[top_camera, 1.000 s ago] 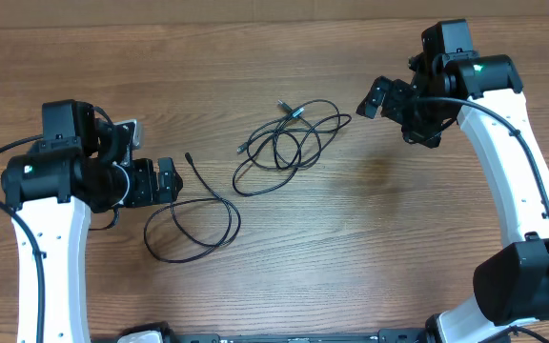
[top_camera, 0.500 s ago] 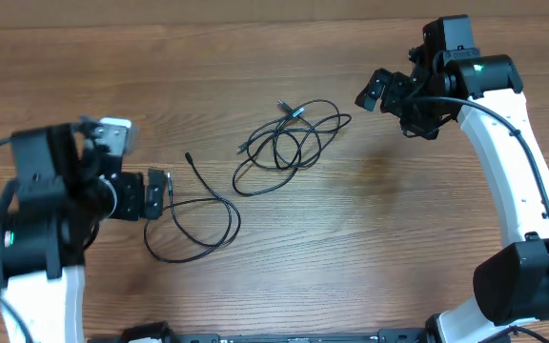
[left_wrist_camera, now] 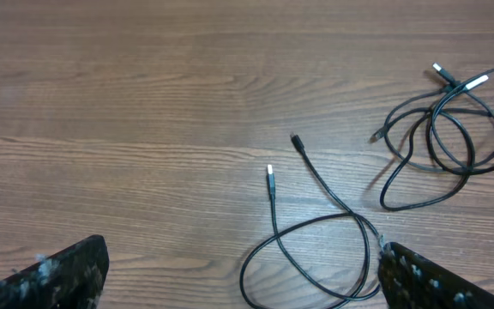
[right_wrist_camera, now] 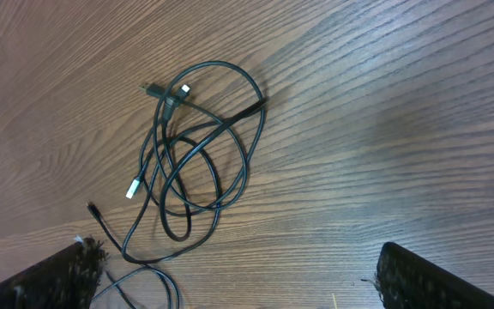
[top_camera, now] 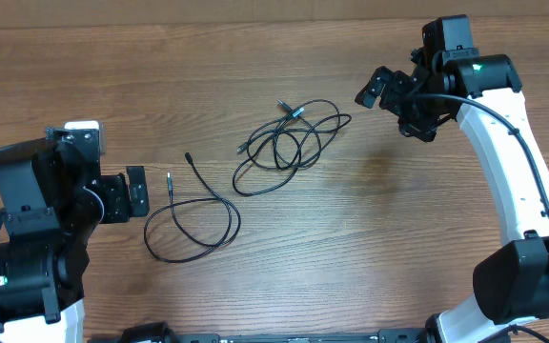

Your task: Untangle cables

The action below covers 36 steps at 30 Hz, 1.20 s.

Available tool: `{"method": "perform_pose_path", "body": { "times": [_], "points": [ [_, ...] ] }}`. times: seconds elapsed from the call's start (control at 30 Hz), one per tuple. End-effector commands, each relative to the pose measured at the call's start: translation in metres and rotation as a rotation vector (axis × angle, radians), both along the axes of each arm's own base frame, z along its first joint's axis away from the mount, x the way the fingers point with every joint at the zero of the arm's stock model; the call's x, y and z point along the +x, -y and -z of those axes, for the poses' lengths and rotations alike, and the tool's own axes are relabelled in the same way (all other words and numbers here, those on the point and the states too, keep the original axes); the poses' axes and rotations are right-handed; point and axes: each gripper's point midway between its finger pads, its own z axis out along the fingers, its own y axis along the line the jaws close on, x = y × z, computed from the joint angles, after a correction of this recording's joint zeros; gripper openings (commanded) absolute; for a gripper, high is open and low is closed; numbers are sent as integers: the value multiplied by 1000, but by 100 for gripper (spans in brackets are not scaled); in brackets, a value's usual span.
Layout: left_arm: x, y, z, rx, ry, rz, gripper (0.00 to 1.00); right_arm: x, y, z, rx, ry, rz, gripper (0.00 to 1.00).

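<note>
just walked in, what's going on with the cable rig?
Two arms are untangling cables, and neither holds anything right now. One loose cable lies in an open loop on the table, apart from the tangled bundle in the middle. The left tool is open, raised high above the table, left of that loop. The right tool is open too, off to the bundle's right in the overhead view. The bundle is not yet sorted out.
</note>
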Motion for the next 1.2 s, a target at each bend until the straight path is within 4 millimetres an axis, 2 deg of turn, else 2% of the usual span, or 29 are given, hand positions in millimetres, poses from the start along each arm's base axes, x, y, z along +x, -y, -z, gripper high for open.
{"method": "perform_pose_path", "body": {
  "times": [0.0,0.47,0.8,1.0,1.17],
  "points": [
    [4,-3,7,-9,-31,-23,100,6,-4,-7,10,22,-4,100],
    [4,-3,12,-13,-56,-23,99,6,-4,-7,10,23,-4,100],
    [4,-3,12,-13,-56,-23,100,18,-6,-3,15,44,-4,100],
    [4,-3,12,-13,-56,-23,100,29,-14,2,60,62,-12,100],
    [4,-3,12,-13,-56,-23,99,36,-30,17,83,42,-25,100]
  ]
}}
